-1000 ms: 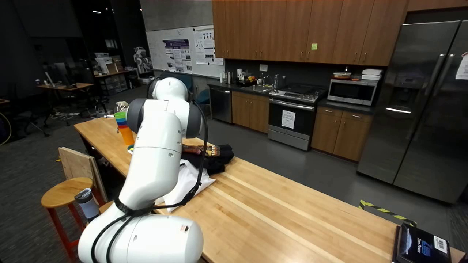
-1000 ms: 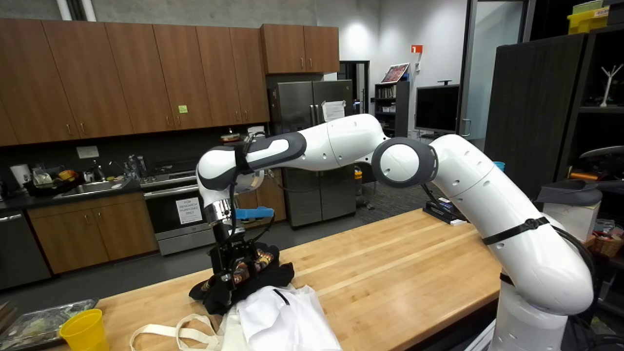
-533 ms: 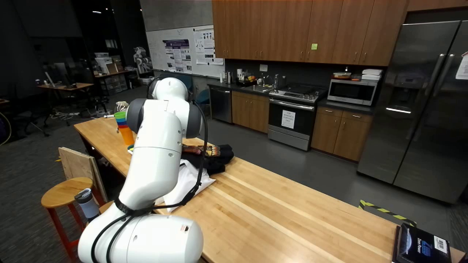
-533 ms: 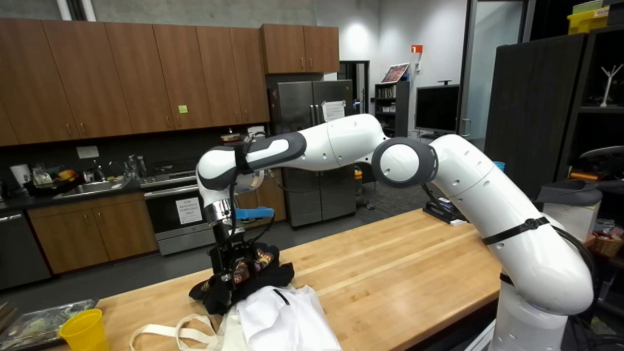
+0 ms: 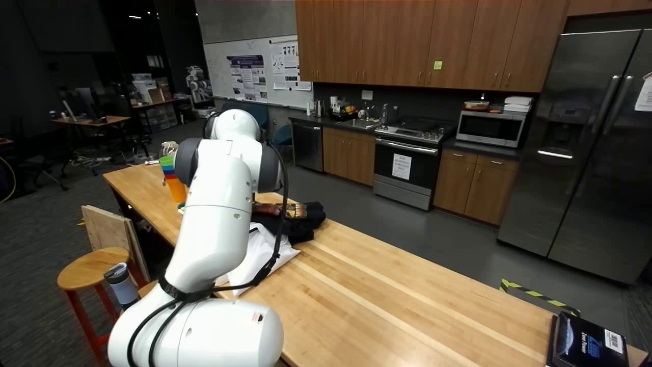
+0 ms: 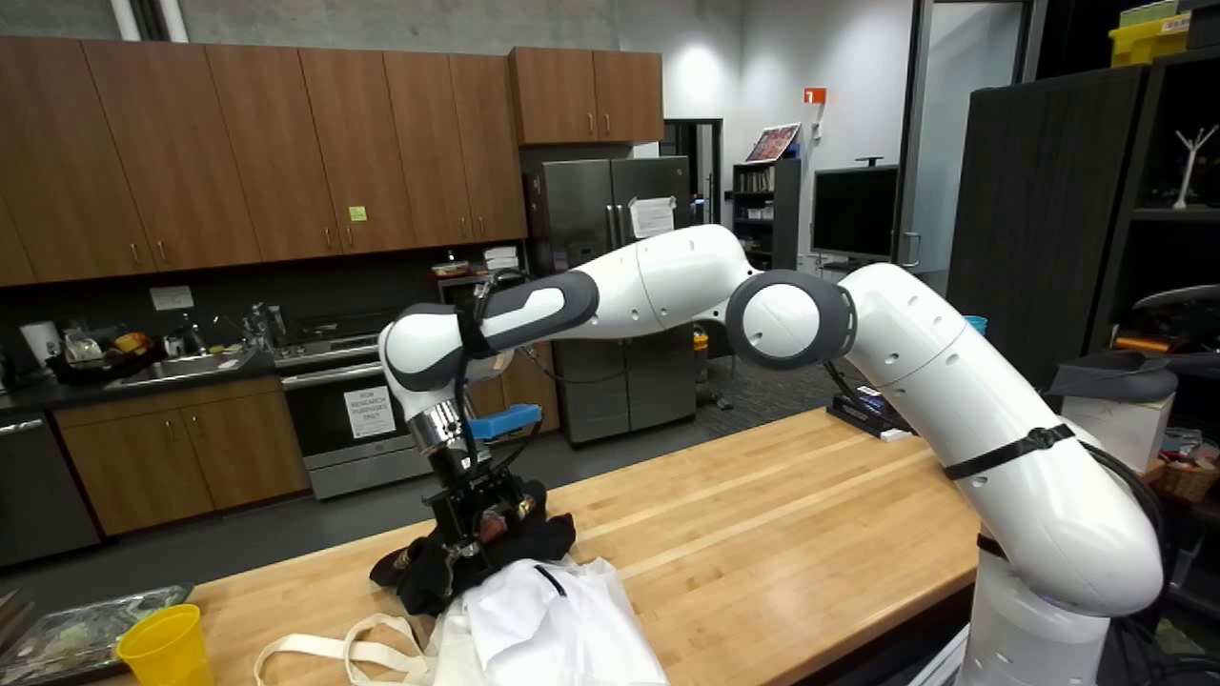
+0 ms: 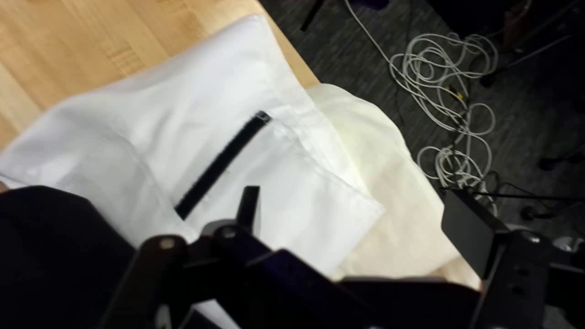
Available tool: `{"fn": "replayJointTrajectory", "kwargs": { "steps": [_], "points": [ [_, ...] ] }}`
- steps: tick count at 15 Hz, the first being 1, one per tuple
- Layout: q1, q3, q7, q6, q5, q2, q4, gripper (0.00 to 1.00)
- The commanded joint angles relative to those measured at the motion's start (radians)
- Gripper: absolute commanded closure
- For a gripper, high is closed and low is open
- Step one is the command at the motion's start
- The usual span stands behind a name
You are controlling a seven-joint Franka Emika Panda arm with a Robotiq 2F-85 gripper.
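Black crumpled cloth with a multicoloured print (image 6: pixel 534 545) lies on the pale wooden table (image 6: pixel 762 514), right below the robot's black two-fingered gripper (image 7: pixel 358 219); its fingers (image 7: pixel 466 233) stand well apart, though whether they touch the black cloth I cannot tell; in an exterior view the gripper leans, tips toward five o'clock; a white cloth with a short black strip (image 6: pixel 572 624) lies up against the black cloth, at five o'clock from the gripper; a cream cloth with looped straps (image 6: pixel 452 655) sits partly beneath the white one, its straps stretching toward nine o'clock; a yellow tapered cup (image 6: pixel 170 648) stands at eight o'clock from the gripper, near a shallow tray with a shiny clear cover (image 6: pixel 114 615); in an exterior view a stack of green, blue, red and orange cups (image 5: pixel 175 183) stands at ten o'clock from the black cloth, and a black box with a white label (image 5: pixel 586 341) lies at four o'clock.
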Motion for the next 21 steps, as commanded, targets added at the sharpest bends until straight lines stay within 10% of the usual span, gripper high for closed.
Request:
{"fn": "replayJointTrajectory", "kwargs": {
  "steps": [1, 10, 21],
  "points": [
    [0.024, -0.032, -0.010, 0.024, -0.146, -0.108, -0.123, 0.00],
    [0.007, 0.028, -0.120, 0.475, -0.212, -0.248, -0.293, 0.00],
    [0.071, -0.051, -0.154, 0.586, -0.148, 0.167, 0.114, 0.00]
  ]
}}
